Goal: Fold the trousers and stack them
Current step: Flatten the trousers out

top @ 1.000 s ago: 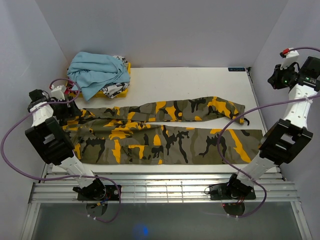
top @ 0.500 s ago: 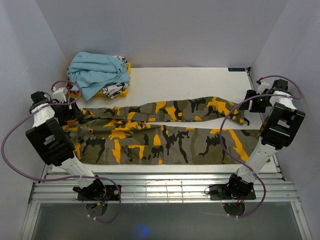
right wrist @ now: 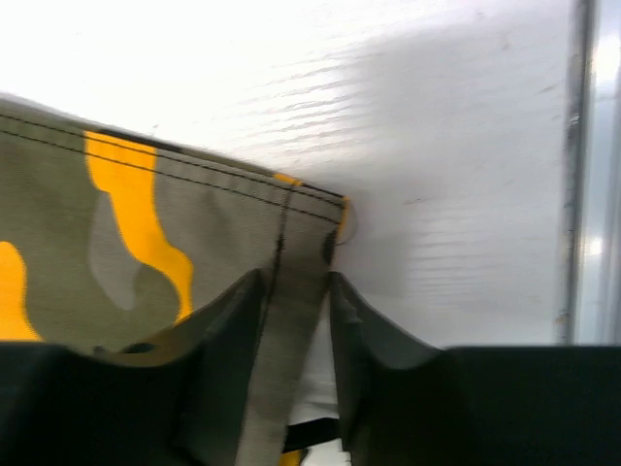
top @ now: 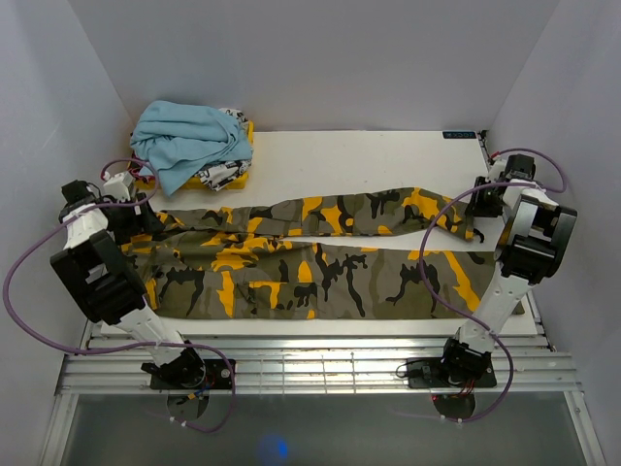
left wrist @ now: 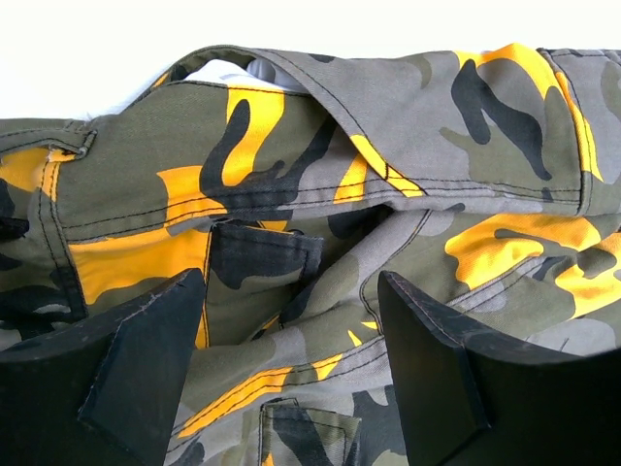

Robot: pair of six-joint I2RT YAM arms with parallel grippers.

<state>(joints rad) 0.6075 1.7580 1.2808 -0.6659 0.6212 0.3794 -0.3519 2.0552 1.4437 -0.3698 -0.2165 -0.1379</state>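
On the white table (top: 369, 160), the trousers (top: 320, 264) lie spread lengthwise, waist at the table's left end. The left gripper (left wrist: 291, 335) hangs released, jaws wide, over the waist. The right gripper (right wrist: 294, 291) pinches the far leg's hem near the table's right edge.

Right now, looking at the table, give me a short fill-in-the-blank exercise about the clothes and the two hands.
1. The trousers are printed in a ____ pattern.
2. The light blue garment sits at the far ____ corner of the table.
3. The left hand hovers over the waist end with its jaws ____.
4. The right hand has the hem of the ____ trouser leg between its fingers.
Missing words: camouflage, left, open, far.
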